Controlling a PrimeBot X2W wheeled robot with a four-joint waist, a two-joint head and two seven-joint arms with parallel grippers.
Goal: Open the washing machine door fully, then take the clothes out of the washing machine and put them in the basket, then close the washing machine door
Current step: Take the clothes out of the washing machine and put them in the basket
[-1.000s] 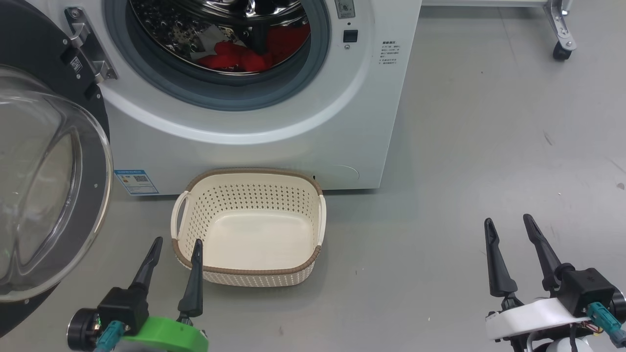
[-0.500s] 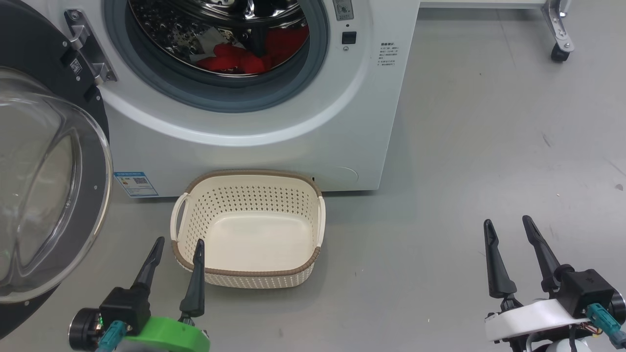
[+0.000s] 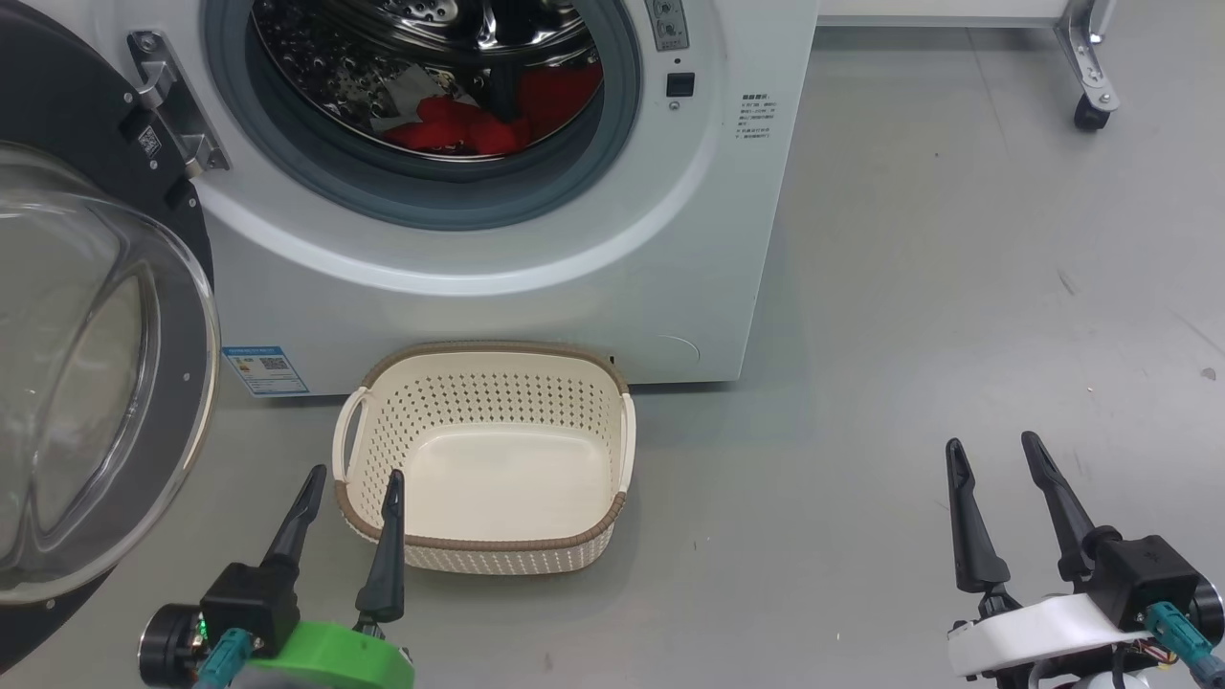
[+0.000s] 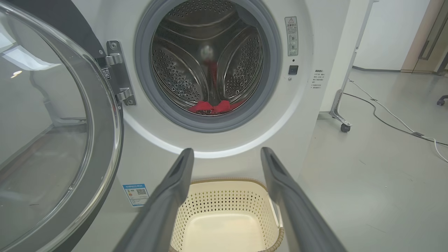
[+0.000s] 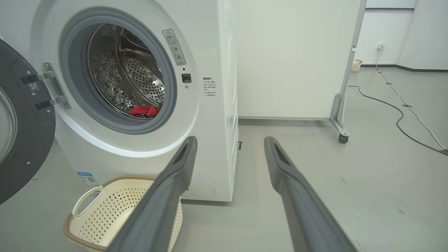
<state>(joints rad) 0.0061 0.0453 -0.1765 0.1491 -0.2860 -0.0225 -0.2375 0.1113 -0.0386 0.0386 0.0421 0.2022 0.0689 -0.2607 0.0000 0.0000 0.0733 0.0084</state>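
Left gripper (image 3: 356, 472) is hanging with its fingers spread wide and gripping nothing, pointing toward the washer (image 3: 536, 316), its tips just by the near left corner of the basket (image 3: 498, 349). My right gripper (image 3: 991, 440) is hovering over the grey floor (image 3: 957, 287), well to the right of the basket, its fingers also standing wide apart and holding nothing. The basket is sitting on the floor just in front of the washer, below the round opening, and is showing its bare cream bottom. The door (image 3: 96, 364) is standing swung open on its hinge at my left, its glass bowl bulging toward me. The clothes (image 3: 459, 129) are lying in a red heap at the bottom of the steel drum (image 4: 206, 56), behind the grey gasket (image 3: 421, 196), with a pale patch of cloth showing at their left edge
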